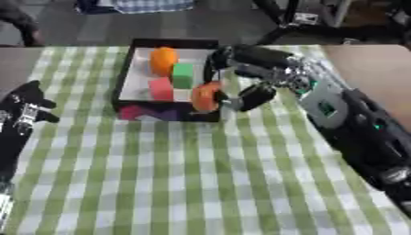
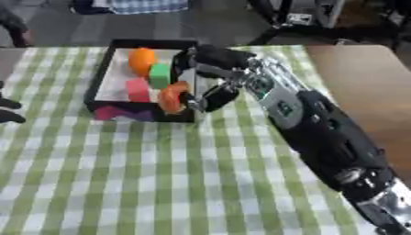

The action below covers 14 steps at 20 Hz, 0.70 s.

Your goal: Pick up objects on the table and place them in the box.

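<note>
fingers (image 1: 255, 95) of my right hand (image 1: 241, 78) are curling round an orange piece (image 1: 204, 97), holding it at the near right corner of the box (image 1: 125, 75). i'm judging the open tray lies just left of and beyond them, already holding an orange ball (image 1: 163, 60), a green block (image 1: 183, 75) and a pink block (image 1: 160, 88). my left hand (image 1: 25, 106) is held open, well apart, above the checked surface (image 1: 176, 174).

green-checked tablecloth (image 1: 176, 183), black box (image 1: 124, 78), orange object (image 1: 205, 96)
</note>
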{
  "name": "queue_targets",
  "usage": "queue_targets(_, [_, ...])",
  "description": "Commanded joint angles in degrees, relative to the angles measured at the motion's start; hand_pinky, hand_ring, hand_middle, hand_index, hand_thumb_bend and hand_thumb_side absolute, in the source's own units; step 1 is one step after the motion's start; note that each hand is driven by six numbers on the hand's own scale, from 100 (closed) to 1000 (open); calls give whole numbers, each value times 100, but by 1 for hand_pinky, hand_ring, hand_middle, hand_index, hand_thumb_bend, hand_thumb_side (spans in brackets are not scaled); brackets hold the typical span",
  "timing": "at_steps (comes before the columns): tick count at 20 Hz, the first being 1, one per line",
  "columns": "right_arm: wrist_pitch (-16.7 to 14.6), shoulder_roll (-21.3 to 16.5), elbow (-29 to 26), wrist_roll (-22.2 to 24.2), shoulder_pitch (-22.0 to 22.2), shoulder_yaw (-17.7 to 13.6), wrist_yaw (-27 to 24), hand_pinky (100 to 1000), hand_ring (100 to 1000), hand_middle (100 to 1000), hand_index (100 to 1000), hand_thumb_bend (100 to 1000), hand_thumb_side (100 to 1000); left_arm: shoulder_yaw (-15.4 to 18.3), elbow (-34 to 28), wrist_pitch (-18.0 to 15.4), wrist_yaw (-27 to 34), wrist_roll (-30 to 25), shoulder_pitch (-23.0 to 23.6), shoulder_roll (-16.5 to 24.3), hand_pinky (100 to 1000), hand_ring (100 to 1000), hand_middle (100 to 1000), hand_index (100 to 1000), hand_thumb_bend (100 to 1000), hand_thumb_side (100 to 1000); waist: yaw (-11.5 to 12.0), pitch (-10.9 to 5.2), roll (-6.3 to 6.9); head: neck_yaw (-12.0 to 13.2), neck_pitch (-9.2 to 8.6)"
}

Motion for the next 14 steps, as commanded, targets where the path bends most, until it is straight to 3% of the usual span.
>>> queue_targets(1, [90,308,669,-351,-311,-421,621,862,730,657,320,100,100,29,-82,-12,29,-6,-114,21,738,523,579,913,255,812,56,-79,107,-106,-6])
queue_targets(8, [366,1369,2285,-1735,-591,-1351,2543,859,723,650,379,100,100,-51,-101,-13,68,-86,-236,-64,738,523,578,913,255,812,360,34,177,-451,-83])
queue_targets(11, [597,1673,2586,-2408,-583,-1561,3139,858,725,661,508,100,100,-79,-100,-11,82,-116,-262,-90,738,523,578,913,255,812,434,47,183,-559,-107])
queue_targets(12, [655,1738,2645,-2599,-579,-1589,3306,861,735,678,568,100,160,-86,-99,-11,84,-124,-268,-95,738,523,578,913,255,813,449,50,180,-585,-115])
queue_targets(14, [735,1812,2722,-2901,-573,-1601,3584,867,750,707,699,226,361,-93,-99,-13,87,-135,-275,-98,738,523,578,913,255,813,470,52,172,-605,-123])
